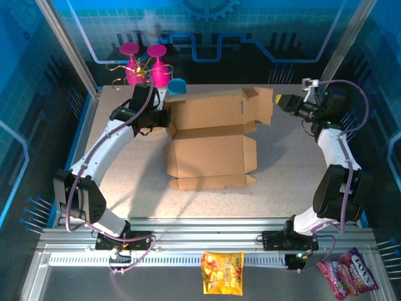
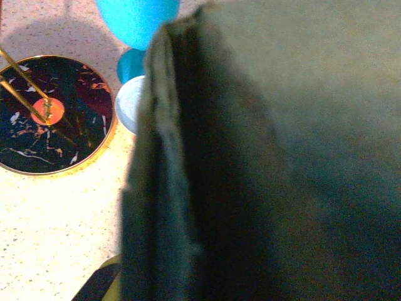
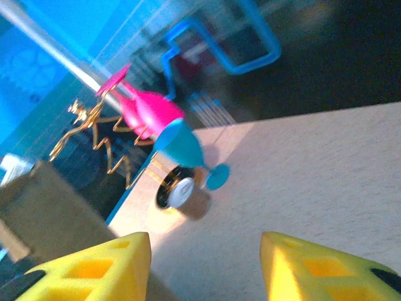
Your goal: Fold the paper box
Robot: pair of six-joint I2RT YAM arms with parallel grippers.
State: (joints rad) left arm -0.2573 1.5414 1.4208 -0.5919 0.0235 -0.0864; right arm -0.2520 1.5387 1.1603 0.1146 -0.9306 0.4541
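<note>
The paper box (image 1: 213, 153) lies mid-table as brown cardboard, its base flat and its far panel (image 1: 219, 111) standing up with tabs at the right end. My left gripper (image 1: 166, 117) is at that panel's left edge, shut on the cardboard. In the left wrist view the dark cardboard (image 2: 282, 157) runs edge-on across the lens, and a sliver of yellow finger (image 2: 103, 283) shows at the bottom left. My right gripper (image 1: 280, 101) hovers open just right of the panel's right tab, touching nothing. Its yellow fingers (image 3: 94, 269) frame bare table, with the box (image 3: 44, 207) at the left.
Two pink glasses (image 1: 143, 66) and a gold wire stand sit at the back left, on a dark round gold-rimmed tray (image 2: 44, 116). A blue glass (image 3: 182, 147) stands beside them, close to the box's far left corner. Snack bags (image 1: 222, 273) (image 1: 351, 273) lie on the front rail.
</note>
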